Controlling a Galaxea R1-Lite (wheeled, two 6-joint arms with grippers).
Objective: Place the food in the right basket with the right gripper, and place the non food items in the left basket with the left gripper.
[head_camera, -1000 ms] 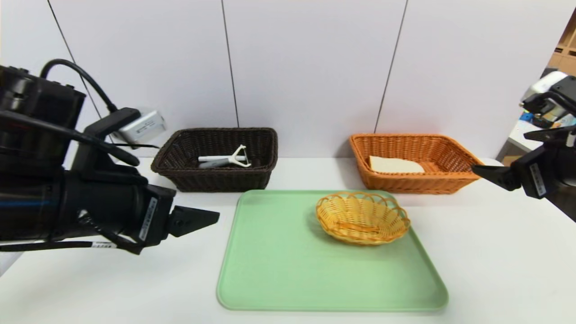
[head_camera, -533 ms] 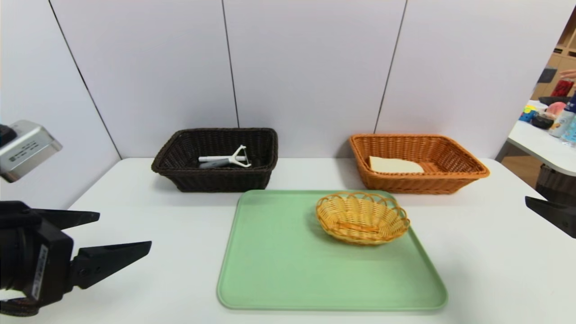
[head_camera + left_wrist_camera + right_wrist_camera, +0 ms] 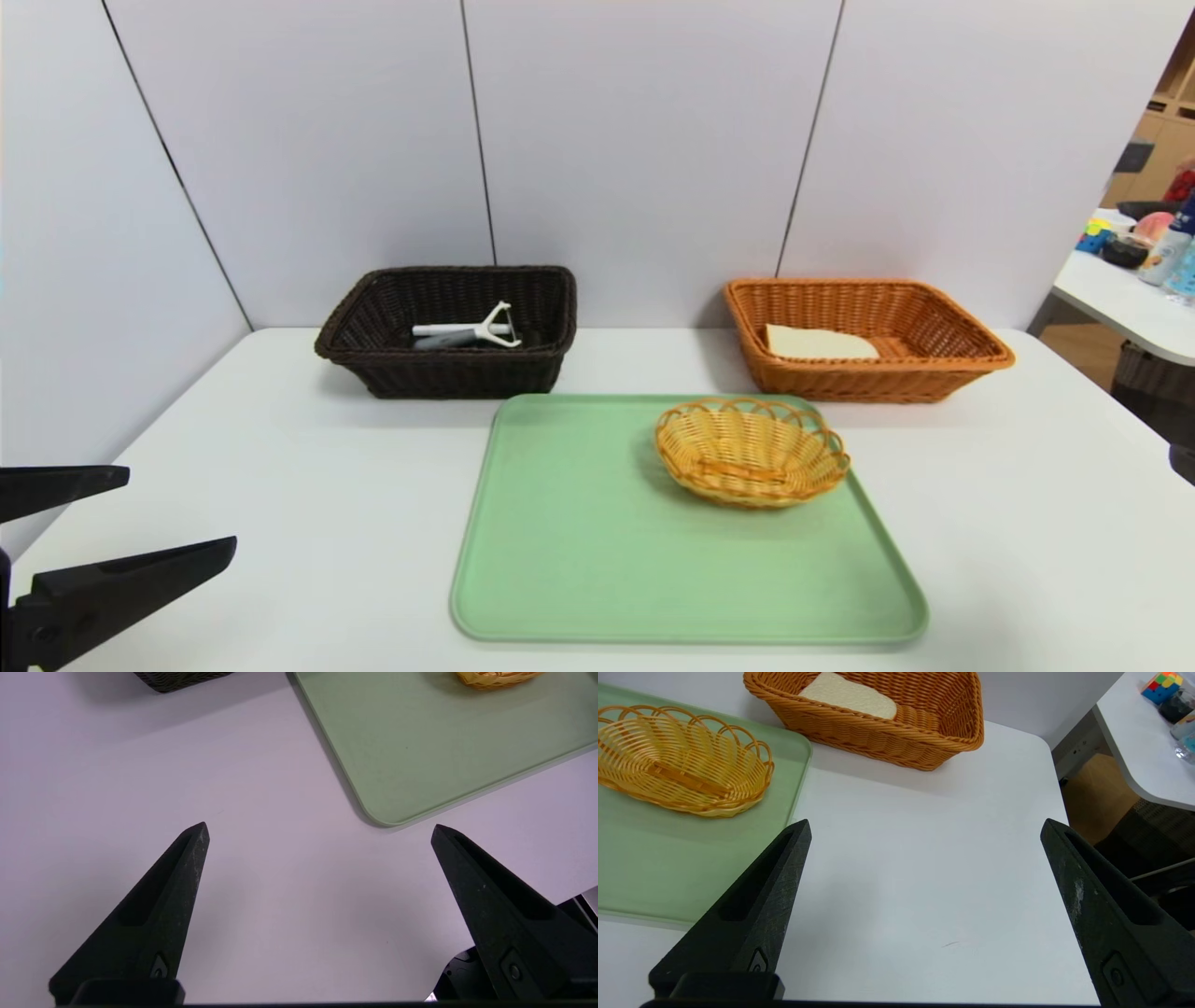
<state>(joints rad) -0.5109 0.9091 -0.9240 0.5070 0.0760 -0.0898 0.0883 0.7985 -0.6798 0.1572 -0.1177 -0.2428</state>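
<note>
Head view: slice of white bread [image 3: 820,343] lies inside the orange-tan wicker basket [image 3: 878,381], right of centre, against the basket's near-left part. White Y-shaped peeler [image 3: 490,329] with grey handle and slim white marker pen [image 3: 441,329] lie together in the dark brown wicker basket [image 3: 457,373], left of centre; peeler head points right, its handle just in front of the pen. Both baskets stand upright on the white worktop [image 3: 327,523], near the white wall panels [image 3: 644,140]. Green tray [image 3: 681,579] occupies the lower centre of the frame; small oval yellow wicker basket [image 3: 752,457] with looped rim sits on the tray's upper right part. Left gripper [image 3: 182,509] at the lower left edge of the frame, over the worktop, well apart from the dark basket; fingers spread wide, released, nothing between them. Right gripper [image 3: 926,821]: only a dark sliver at the right edge of the head view; right wrist view shows its fingers wide apart, released, holding nothing, above the worktop. Upper right of the head view: a second white table [image 3: 1120,303] carrying a bottle [image 3: 1167,250] and a dark bowl [image 3: 1127,250].
</note>
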